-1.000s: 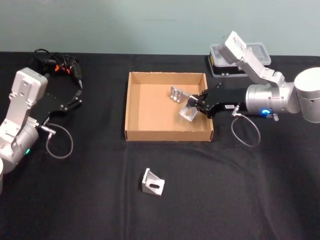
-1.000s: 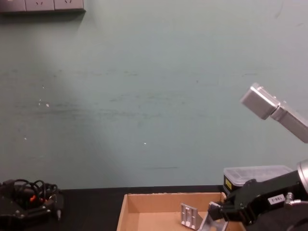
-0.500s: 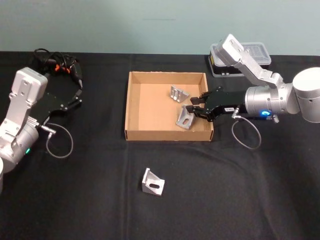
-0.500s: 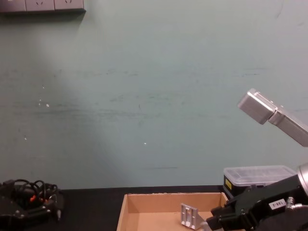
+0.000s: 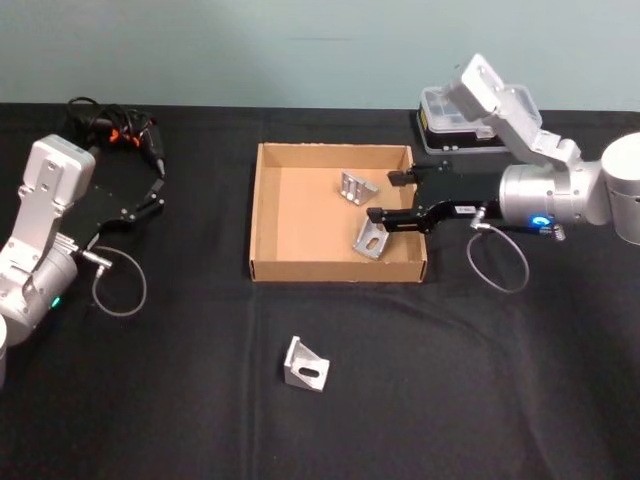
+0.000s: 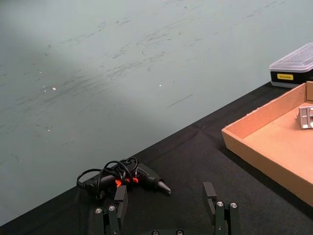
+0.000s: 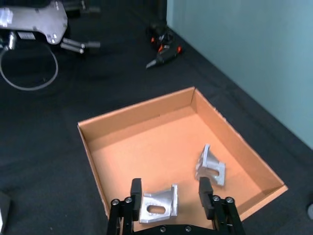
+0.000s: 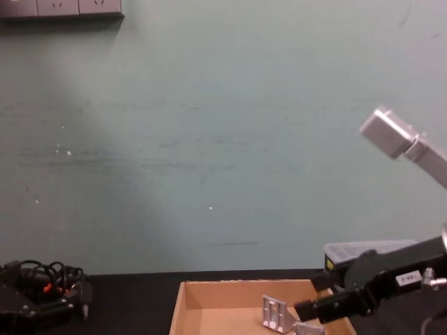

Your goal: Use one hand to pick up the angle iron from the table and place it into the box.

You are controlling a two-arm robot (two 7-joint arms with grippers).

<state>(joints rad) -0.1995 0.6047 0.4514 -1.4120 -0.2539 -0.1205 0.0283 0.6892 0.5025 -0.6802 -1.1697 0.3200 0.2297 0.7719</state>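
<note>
Now the right hand (image 5: 383, 197) hangs released above the box (image 5: 265, 215), seemingly clear of the angle iron (image 5: 368, 238) inside; the left hand (image 5: 158, 187) sits open at the left of the tabletop (image 5: 480, 380).

a clear-lidded black-and-yellow plastic case (image 6: 292, 68) stands before the teal wall (image 8: 209, 139). far to the case's left lies a black cable tangle (image 5: 110, 125) with an orange-marked tool (image 6: 142, 175). sockets (image 8: 63, 7) sit high above, also leftward.
</note>
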